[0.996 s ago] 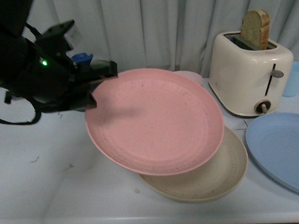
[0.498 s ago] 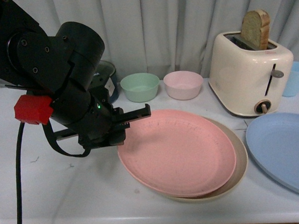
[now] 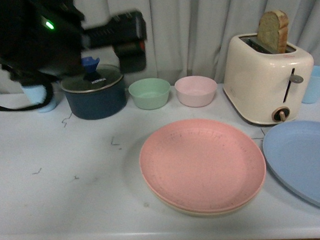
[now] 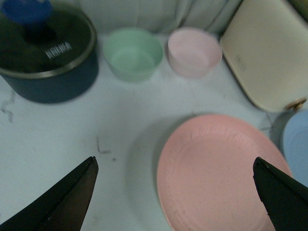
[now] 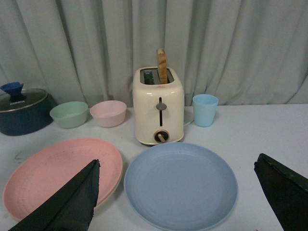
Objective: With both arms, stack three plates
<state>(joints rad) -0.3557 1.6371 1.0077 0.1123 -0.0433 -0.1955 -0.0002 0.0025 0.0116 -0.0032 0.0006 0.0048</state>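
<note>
Now that our left gripper (image 4: 174,162) has let go and lifted clear, jaws spread wide and empty, the pink plate (image 3: 202,163) sits nested on the beige plate (image 3: 205,213). Half a second back we were holding its rim. The blue plate (image 3: 306,162), just beside them, is next for our right gripper (image 5: 177,166), also spread.

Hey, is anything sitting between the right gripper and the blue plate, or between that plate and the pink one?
Nothing visible. The right gripper, open, looks straight onto the blue plate with bare space between. The pink plate lies right beside it; the toaster stands behind both, off the path.
</note>
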